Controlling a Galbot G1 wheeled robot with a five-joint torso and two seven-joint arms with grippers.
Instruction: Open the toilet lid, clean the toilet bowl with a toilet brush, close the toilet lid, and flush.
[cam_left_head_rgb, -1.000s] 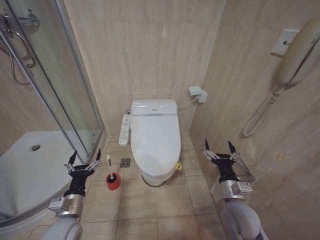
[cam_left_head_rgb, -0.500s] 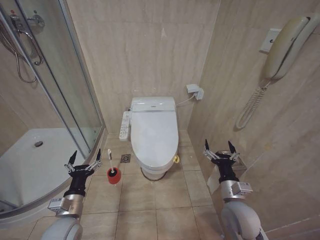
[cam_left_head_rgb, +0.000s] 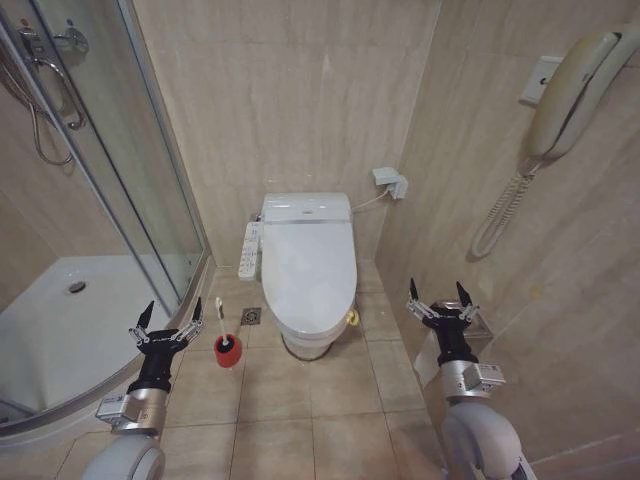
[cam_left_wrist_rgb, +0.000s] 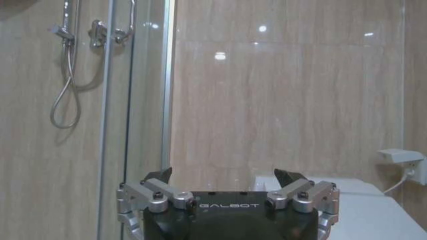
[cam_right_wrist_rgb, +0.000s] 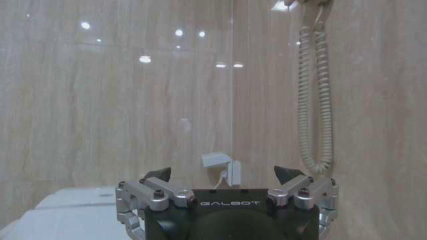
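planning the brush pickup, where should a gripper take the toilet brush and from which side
Grip the thin white handle of the toilet brush, likely near its top, coming from above. It stands nearly upright in the red holder on the floor, bristles down inside, so only the handle is free. The open left gripper is the nearer one.

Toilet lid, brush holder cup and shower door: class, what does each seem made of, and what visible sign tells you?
Toilet lid: probably glossy white plastic; smooth, lightly shiny.
Brush holder cup: likely red plastic; uniform colour.
Shower door: clear glass, seemingly metal-framed; tray visible through it.
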